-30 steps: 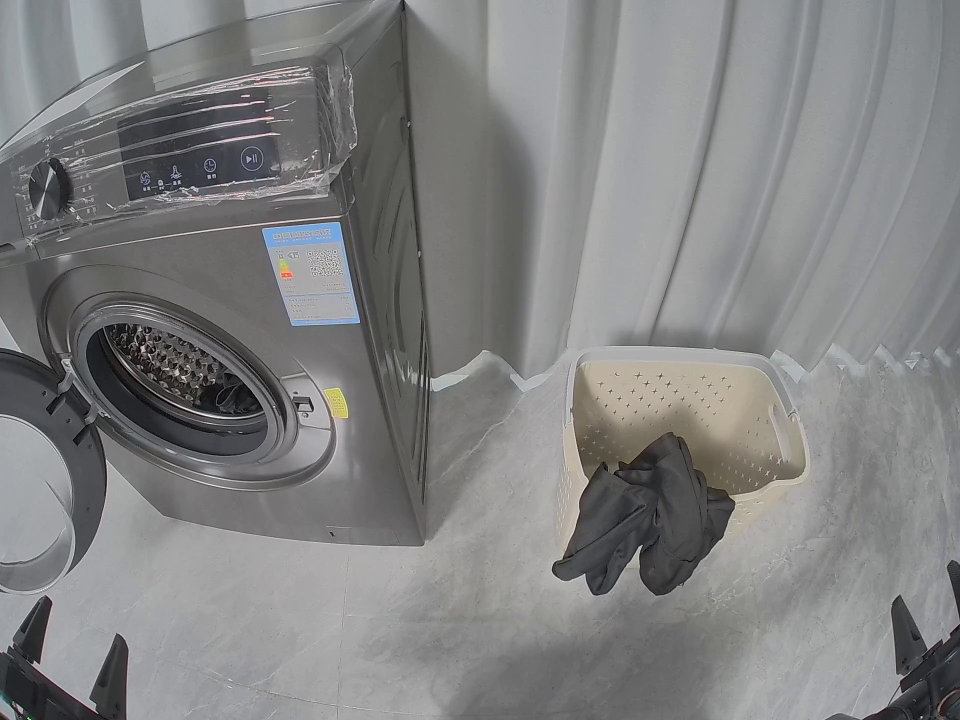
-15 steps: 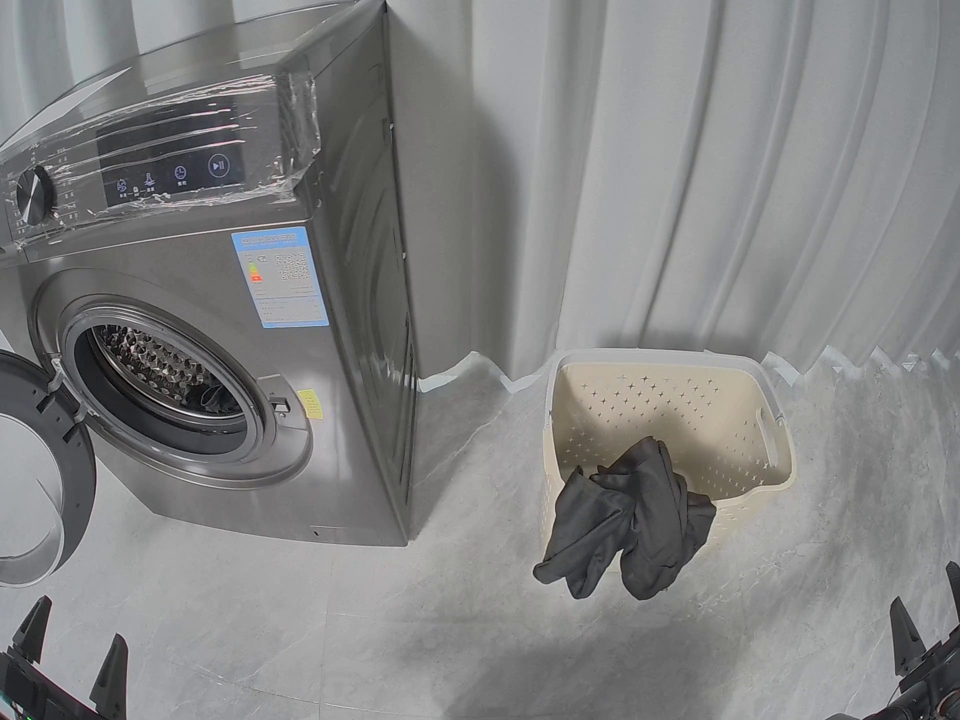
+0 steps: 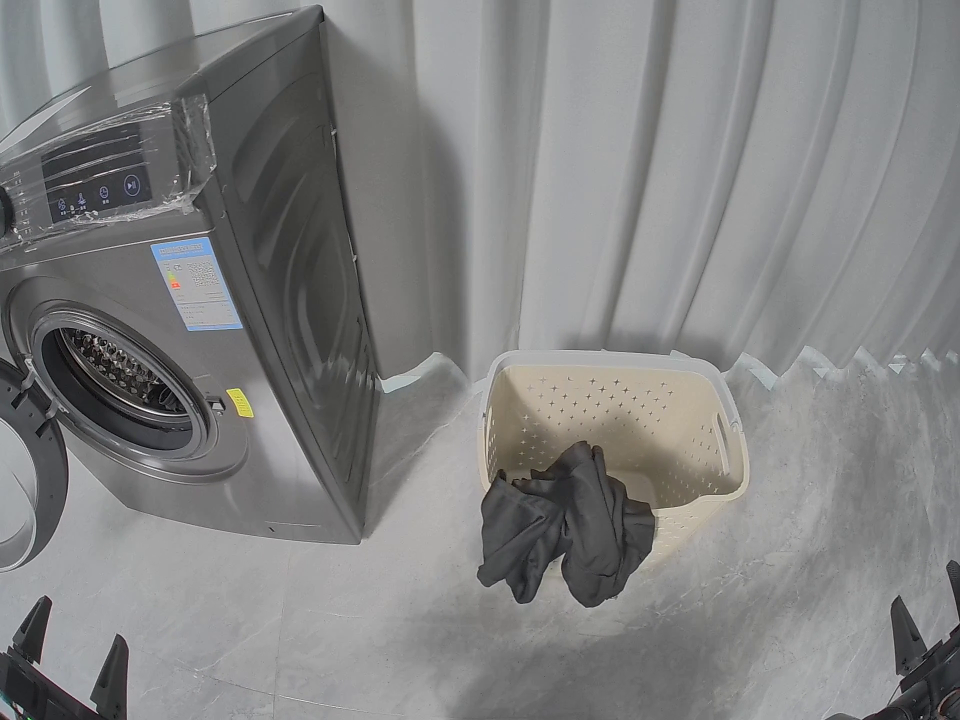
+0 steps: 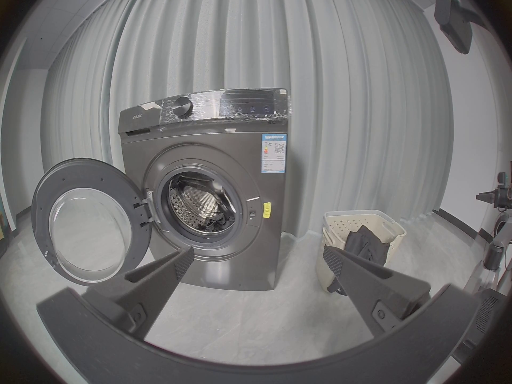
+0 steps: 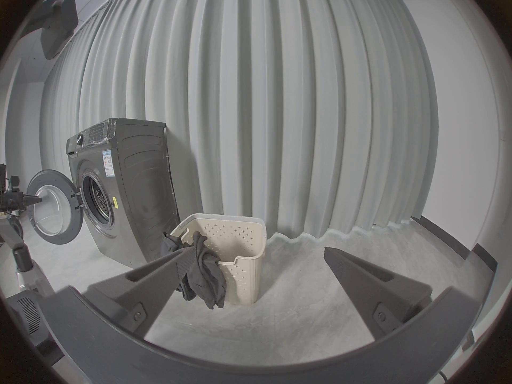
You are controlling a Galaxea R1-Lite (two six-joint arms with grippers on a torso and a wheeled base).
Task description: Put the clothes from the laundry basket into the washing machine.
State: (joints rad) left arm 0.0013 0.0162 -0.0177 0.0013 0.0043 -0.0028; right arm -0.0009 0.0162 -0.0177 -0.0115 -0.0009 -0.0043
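Note:
A cream laundry basket (image 3: pixel 728 422) (image 4: pixel 392 228) (image 5: pixel 250 257) stands on the floor by the curtain. A dark grey garment (image 3: pixel 565 522) (image 4: pixel 365 244) (image 5: pixel 202 276) hangs over its near rim. To its left is the grey washing machine (image 3: pixel 270 252) (image 4: pixel 213 134) (image 5: pixel 133 188) with its round door (image 3: pixel 20 472) (image 4: pixel 88 220) (image 5: pixel 53 206) swung open; some dark clothing (image 4: pixel 216 221) lies in the drum. My left gripper (image 3: pixel 70 647) (image 4: pixel 258 254) is open and low at the near left, holding nothing. My right gripper (image 3: pixel 930 602) (image 5: pixel 256 257) is open at the near right, also holding nothing.
White pleated curtains (image 3: pixel 650 152) close off the back. The pale marble-look floor (image 3: pixel 350 612) lies bare between me, the machine and the basket. Plastic film covers the machine's control panel (image 3: pixel 95 187).
The whole head view has swung to the right, so machine and basket sit further left in it. Both grippers hold the same spots in the picture, still open.

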